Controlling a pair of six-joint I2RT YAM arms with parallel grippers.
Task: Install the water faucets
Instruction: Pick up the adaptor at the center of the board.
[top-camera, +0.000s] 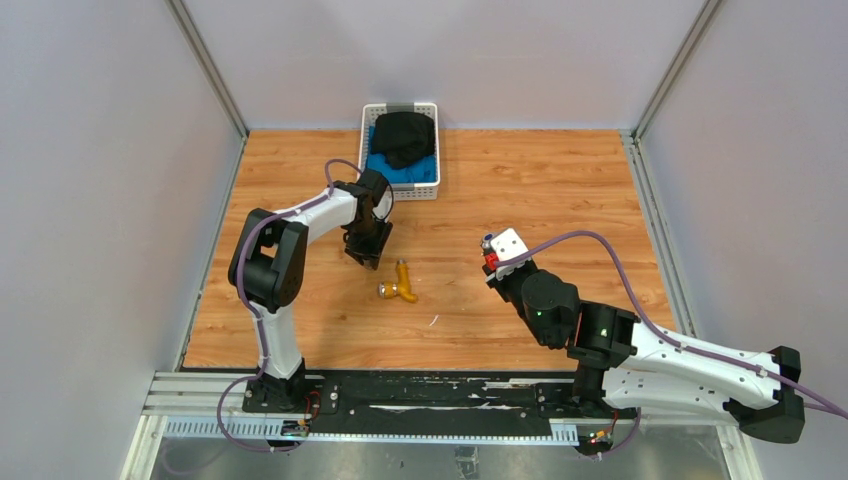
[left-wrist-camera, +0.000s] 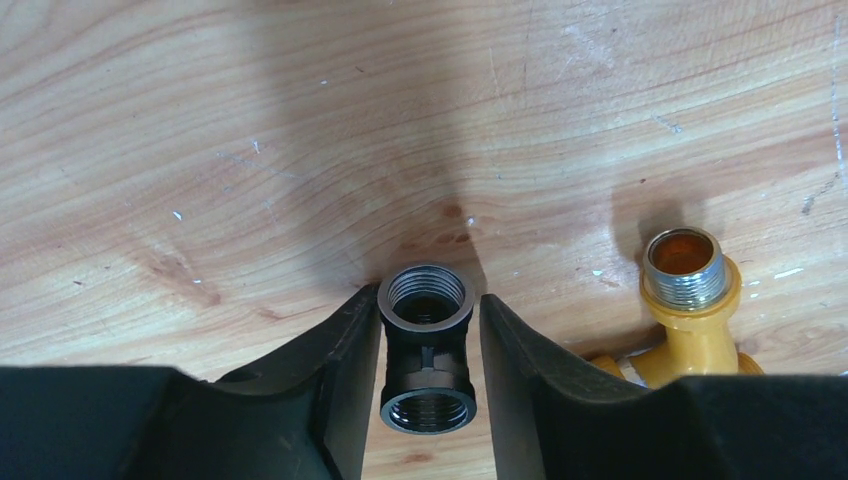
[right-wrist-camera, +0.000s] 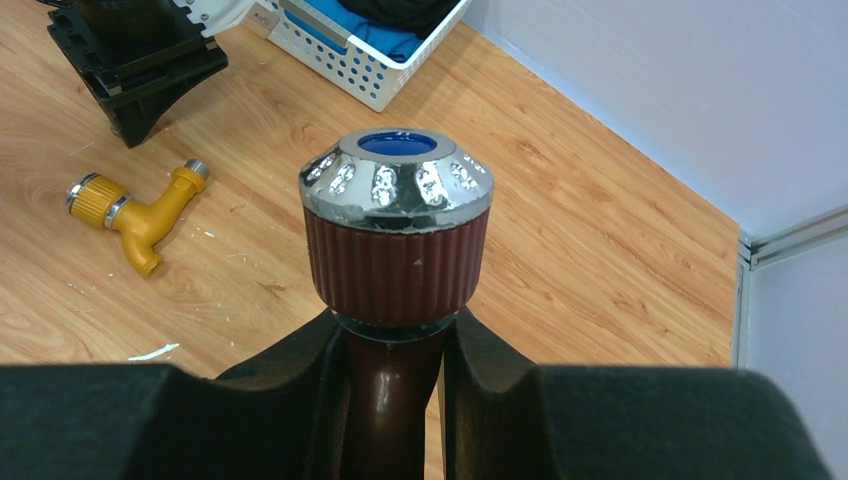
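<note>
install barely begun, by the look of it: neither faucet joined to anything yet. between the left tool's open jaws, not yet gripped, on the counter (top-camera: 540, 200): a dark threaded fitting (left-wrist-camera: 428, 365), both mouths bare. lying loose just to the right of it, not touching: the yellow faucet (left-wrist-camera: 690, 300), on the counter near the middle. gripped by the stem in the right tool (right-wrist-camera: 395, 320), held up off the counter on the right side and well apart from the fitting: the brown faucet (right-wrist-camera: 396, 235), ribbed knob uppermost under a chrome cap with a blue centre. left to do, judging from this: bringing faucet and fitting together, threading one in, then fetching the yellow one. at the far edge, a white basket (top-camera: 410, 192) of blue and black cloth. no brand, label or readable writing on faucets, fitting or basket; no lettering to make out on the blue disc.
</note>
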